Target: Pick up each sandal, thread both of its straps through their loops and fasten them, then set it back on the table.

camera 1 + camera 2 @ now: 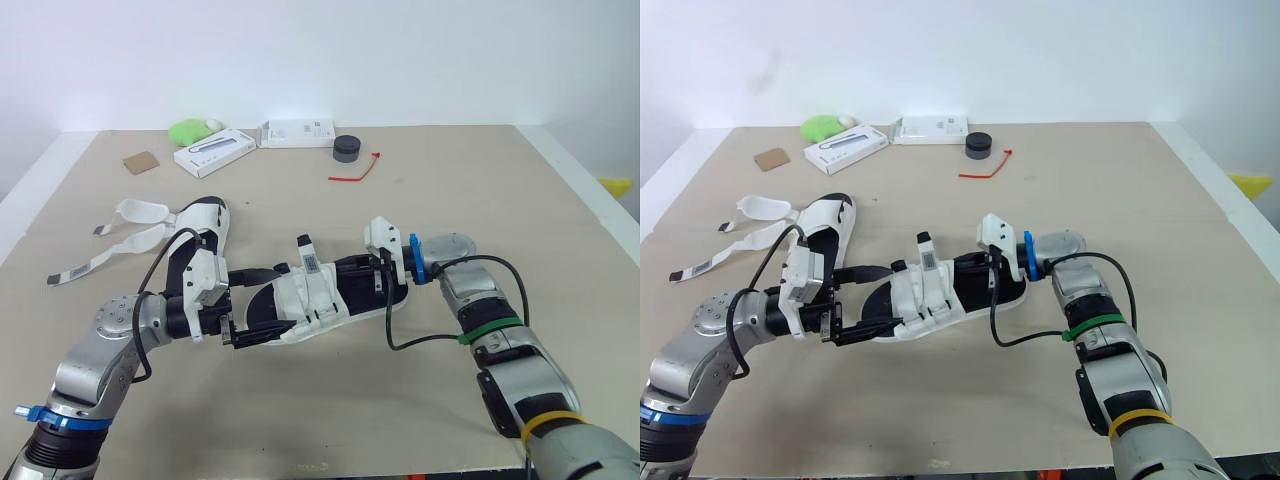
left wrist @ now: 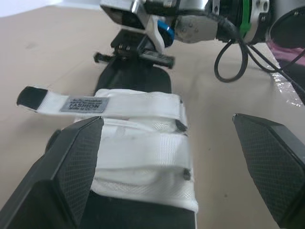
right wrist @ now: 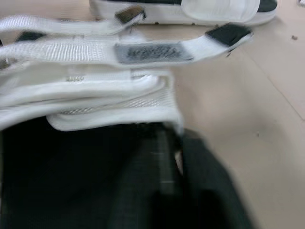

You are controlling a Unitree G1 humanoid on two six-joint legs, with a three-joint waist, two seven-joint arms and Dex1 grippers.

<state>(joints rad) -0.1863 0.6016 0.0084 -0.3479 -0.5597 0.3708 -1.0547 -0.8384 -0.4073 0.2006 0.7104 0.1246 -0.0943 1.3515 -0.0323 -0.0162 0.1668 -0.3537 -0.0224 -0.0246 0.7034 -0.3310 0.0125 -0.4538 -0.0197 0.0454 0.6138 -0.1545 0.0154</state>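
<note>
Left pincer point(image 1: 228, 328) sits at one end of the black-soled sandal with white woven straps point(image 1: 312, 298), which lies across the middle of the beige surface point(image 1: 430, 190). Right pincer point(image 1: 384, 276) is on the opposite end. A second white-strapped sandal point(image 1: 203, 228) lies near, beyond the left arm, its straps trailing loose.

Over to the left wrist view: the left pincer's fingers point(image 2: 66, 171) are spread wide with the sandal between them, one close against its side, the other well clear. Both white straps point(image 2: 143, 138) are folded across the footbed, and a grey-labelled tab point(image 2: 86, 104) pokes out free.

Right wrist view now: the right pincer looks to be pinching the dark end of the sole, with one finger over the footbed and the other outside the side edge.

This should be a light thing. The sole looks fairly stiff, so its ends are the safe grip. The webbing is floppy and will sag, so the tab end is the place to catch a strap.
</note>
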